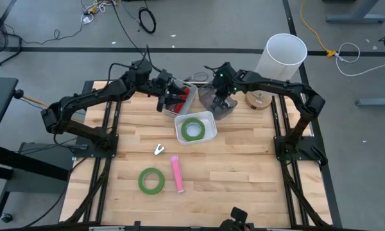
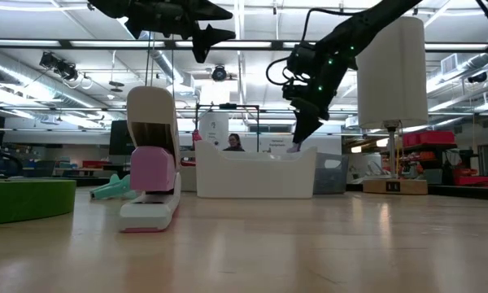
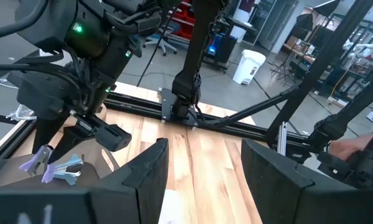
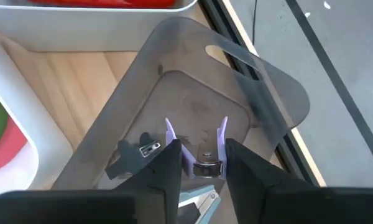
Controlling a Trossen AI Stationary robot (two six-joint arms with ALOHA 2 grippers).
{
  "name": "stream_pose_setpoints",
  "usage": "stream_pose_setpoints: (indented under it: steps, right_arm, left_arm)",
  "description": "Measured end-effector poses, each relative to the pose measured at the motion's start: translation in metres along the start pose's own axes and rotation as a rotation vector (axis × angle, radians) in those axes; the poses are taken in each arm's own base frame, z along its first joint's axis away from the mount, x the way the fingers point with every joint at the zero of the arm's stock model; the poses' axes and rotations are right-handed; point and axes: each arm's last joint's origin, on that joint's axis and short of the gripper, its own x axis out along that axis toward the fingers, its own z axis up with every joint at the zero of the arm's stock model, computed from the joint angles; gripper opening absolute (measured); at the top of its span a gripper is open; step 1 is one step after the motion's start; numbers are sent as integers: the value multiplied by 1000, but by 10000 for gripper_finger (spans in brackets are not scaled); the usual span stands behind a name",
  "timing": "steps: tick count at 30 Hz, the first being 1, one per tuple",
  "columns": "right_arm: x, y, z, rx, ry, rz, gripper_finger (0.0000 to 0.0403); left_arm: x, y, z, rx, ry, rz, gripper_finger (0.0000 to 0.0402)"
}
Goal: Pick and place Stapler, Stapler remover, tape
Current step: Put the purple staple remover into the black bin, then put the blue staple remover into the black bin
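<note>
right gripper (image 4: 198,163): over the grey tray (image 4: 236,93), fingers clamped on a purple staple remover (image 4: 199,155)
staple remover: between the fingertips, at about the height of the tray's rim, teal one (image 4: 196,202) just beneath
left gripper (image 3: 205,165): raised beside the red bin (image 1: 187,97), fingers apart, holding nothing
tape: green roll (image 1: 192,129) in the white bin (image 1: 179,131) near the right gripper; another green roll (image 1: 151,180) well away on the table (image 1: 244,167)
stapler (image 1: 177,173): pink, beside the loose roll
risk: early release could bounce the remover off the tray wall; it may land on the teal one

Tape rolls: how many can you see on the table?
2 for certain: one green tape roll lying flat on the bare wood, another green tape roll inside the white bin. Something red shows beneath that one, possibly a third.
</note>
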Motion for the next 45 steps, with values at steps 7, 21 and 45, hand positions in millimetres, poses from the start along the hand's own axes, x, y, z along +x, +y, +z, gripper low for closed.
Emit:
stream_pose_setpoints:
  steps: [7, 21, 45]
  right_arm:
    - [0, 0, 1, 2, -15, -4, 112]
    - [-1, 0, 1, 60, -16, -1, 261]
    - [-138, 23, 8, 21, -408, -2, 265]
  left_arm:
    - [0, 0, 0, 0, 0, 0, 204]
    - [0, 0, 0, -2, 2, 0, 204]
    - [-4, -13, -60, -303, 533, 222, 204]
